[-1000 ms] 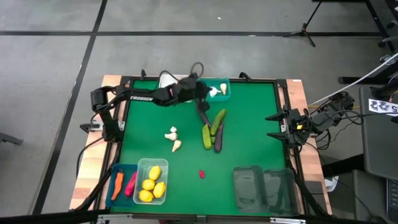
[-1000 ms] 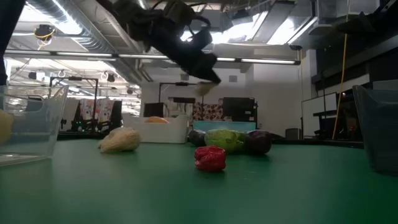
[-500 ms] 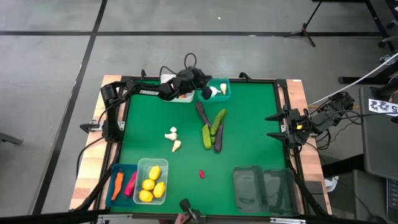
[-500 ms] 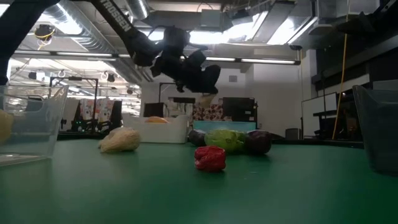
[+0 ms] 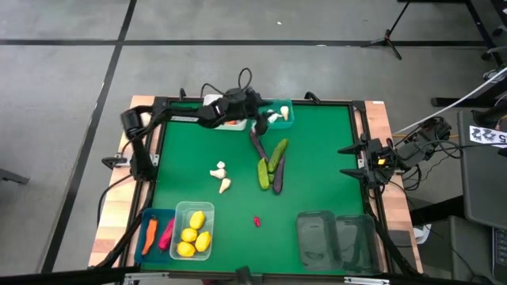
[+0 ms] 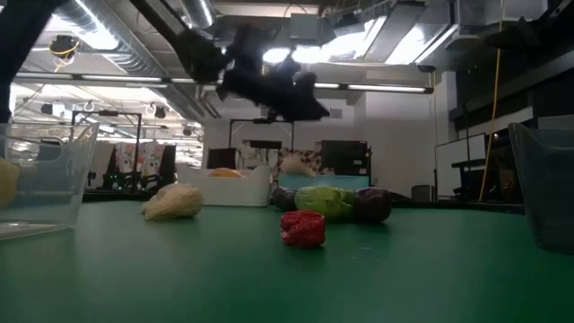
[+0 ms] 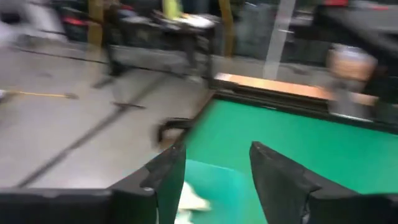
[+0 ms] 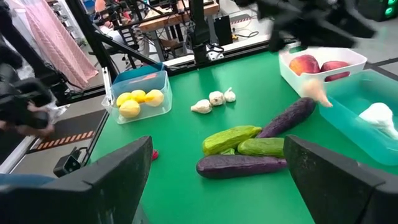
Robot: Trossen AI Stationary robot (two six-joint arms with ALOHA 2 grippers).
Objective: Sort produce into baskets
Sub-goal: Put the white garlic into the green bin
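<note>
While the left arm reaches across the far edge of the green table [image 5: 317, 158], its left gripper [image 5: 255, 119] hangs over the small teal plastic basket [image 5: 283, 120], fingers [image 7: 277, 177] spread apart and holding nothing, with white garlic bulbs [image 5: 274, 117] lying in the basket below. A pale piece [image 8: 317, 93], probably garlic, shows blurred just beside the basket's rim in the right wrist view; whether it is falling or resting cannot be told. The white rectangular basket of red apples [image 8: 314, 64] stands just left of the teal one. Still to be sorted are three more garlic bulbs [image 5: 221, 178] at centre left, green cucumbers [image 5: 269, 162] and purple eggplants [image 5: 276, 180] heaped mid-table, and a small red piece [image 5: 257, 222] nearer the front. The blue basket with a carrot and chilli [image 5: 150, 233], the clear pale green basket of yellow lemons [image 5: 194, 231] and two smoky dark baskets [image 5: 337, 237] line the near edge. The right gripper [image 5: 348, 160] waits at the right edge, fingers wide and empty. For this step, the arm would do well to lift straight clear of the rim before swinging back for the loose garlic.
</note>
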